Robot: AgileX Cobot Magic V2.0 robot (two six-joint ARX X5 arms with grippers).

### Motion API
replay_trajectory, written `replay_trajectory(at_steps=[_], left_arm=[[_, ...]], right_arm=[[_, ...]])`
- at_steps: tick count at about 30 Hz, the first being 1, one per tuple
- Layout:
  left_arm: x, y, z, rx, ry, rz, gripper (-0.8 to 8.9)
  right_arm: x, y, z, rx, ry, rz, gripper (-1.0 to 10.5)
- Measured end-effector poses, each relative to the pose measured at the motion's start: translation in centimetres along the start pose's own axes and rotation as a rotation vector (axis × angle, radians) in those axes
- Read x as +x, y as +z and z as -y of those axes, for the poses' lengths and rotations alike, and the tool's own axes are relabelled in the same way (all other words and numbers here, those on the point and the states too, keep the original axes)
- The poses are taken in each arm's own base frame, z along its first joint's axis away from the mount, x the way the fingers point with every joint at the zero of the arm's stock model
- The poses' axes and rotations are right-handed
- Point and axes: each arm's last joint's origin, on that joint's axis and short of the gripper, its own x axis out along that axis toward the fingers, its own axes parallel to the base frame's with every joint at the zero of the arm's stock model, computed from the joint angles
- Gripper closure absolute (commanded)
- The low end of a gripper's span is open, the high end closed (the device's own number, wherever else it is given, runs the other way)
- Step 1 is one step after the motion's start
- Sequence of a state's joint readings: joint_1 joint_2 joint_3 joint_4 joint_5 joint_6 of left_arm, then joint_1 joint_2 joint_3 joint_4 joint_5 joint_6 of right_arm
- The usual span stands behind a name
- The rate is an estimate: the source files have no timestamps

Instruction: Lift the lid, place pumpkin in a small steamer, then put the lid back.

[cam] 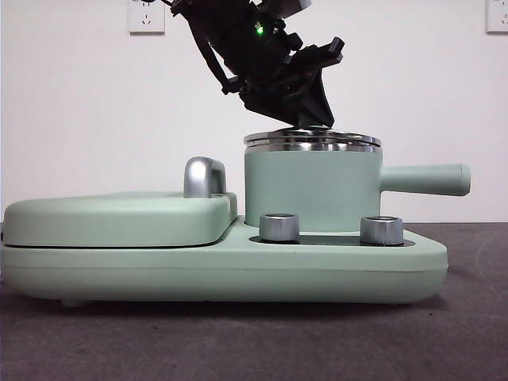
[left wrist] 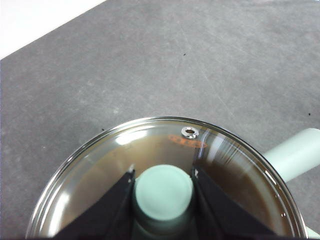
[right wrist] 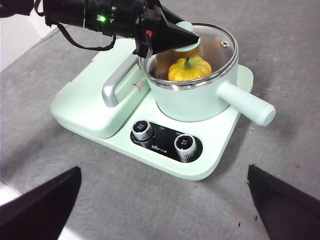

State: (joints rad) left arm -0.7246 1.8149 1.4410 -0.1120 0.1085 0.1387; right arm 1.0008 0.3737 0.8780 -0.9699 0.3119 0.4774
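The small steamer (cam: pixel 309 190) stands on the right half of the base, its long handle (cam: pixel 425 179) pointing right. The lid (cam: pixel 312 139) rests on the pot's steel rim. My left gripper (cam: pixel 313 119) comes down from above with its jaws shut on the lid's mint-green knob (left wrist: pixel 163 187). Glass (left wrist: pixel 100 170) and rim fill much of the lower half of the left wrist view. Through the glass, the right wrist view shows the pumpkin (right wrist: pixel 190 69) inside the steamer (right wrist: pixel 190 102). My right gripper (right wrist: pixel 164 169) hangs open well in front of the appliance, holding nothing.
The wide mint-green base (cam: pixel 238 266) carries two steel knobs (cam: pixel 279 227) (cam: pixel 382 230) at its front. On its left half lies the flat griddle cover (cam: pixel 119 218) with a steel handle (cam: pixel 202 176). Grey table surface surrounds it, and a white wall stands behind.
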Motion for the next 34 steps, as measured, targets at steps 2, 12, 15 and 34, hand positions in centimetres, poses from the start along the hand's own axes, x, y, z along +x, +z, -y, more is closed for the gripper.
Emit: replay_trajectory(at_steps=[2, 12, 15, 34], left_arm=[[0.21, -0.03, 0.0, 0.001, 0.001, 0.008, 8.04], [0.25, -0.16, -0.02, -0.001, 0.0, -0.003, 8.04], [0.17, -0.1, -0.02, -0.002, -0.002, -0.018, 8.04], [0.1, -0.17, 0.11, -0.004, -0.009, -0.046, 3.83]], right_arm=[[0.0, 0.0, 0.0, 0.0, 0.0, 0.0, 4.1], [0.0, 0.0, 0.0, 0.0, 0.0, 0.0, 4.1], [0.0, 0.0, 0.0, 0.0, 0.0, 0.0, 4.1], [0.0, 0.0, 0.0, 0.004, 0.0, 0.0, 4.1]])
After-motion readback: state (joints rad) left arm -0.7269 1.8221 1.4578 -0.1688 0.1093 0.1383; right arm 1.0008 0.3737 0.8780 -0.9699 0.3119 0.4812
